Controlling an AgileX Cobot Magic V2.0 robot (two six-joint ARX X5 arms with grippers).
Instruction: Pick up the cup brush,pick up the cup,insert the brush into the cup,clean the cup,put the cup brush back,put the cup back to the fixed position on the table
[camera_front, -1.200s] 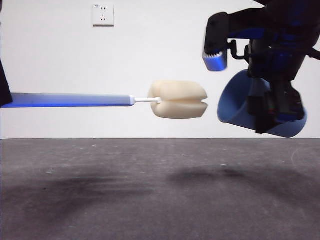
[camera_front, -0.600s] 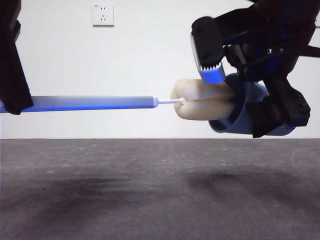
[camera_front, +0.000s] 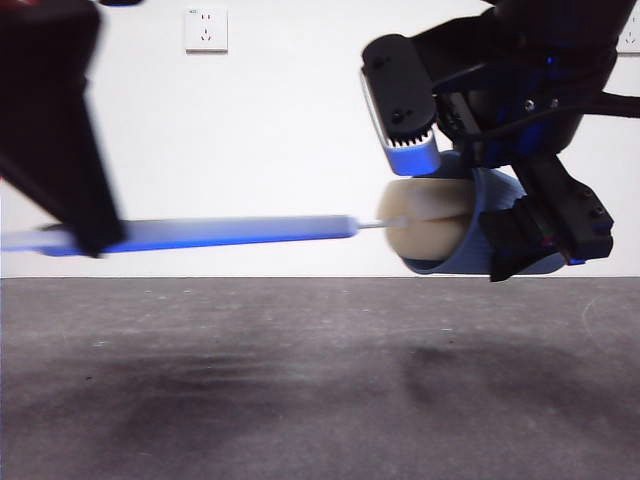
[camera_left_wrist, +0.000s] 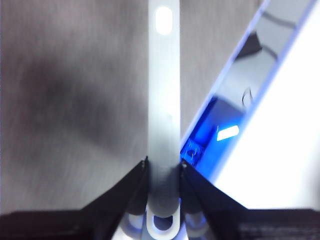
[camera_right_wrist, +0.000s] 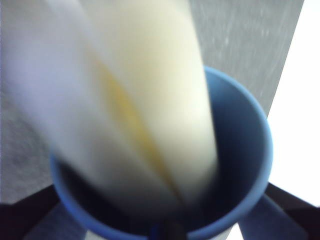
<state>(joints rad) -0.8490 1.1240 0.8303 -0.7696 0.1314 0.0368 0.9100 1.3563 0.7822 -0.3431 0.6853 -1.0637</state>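
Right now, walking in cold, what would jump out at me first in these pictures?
Probably the cream-yellow sponge head of the cup brush, pushed into the mouth of a blue cup held on its side in mid-air above the dark table. The right gripper clamps the cup at the right of the front view. At the left, the left gripper grips the brush's long grey handle, which runs level.

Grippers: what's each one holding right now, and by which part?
Left gripper holds the cup brush by its grey handle, near the end. Right gripper holds the blue cup by its outer wall.
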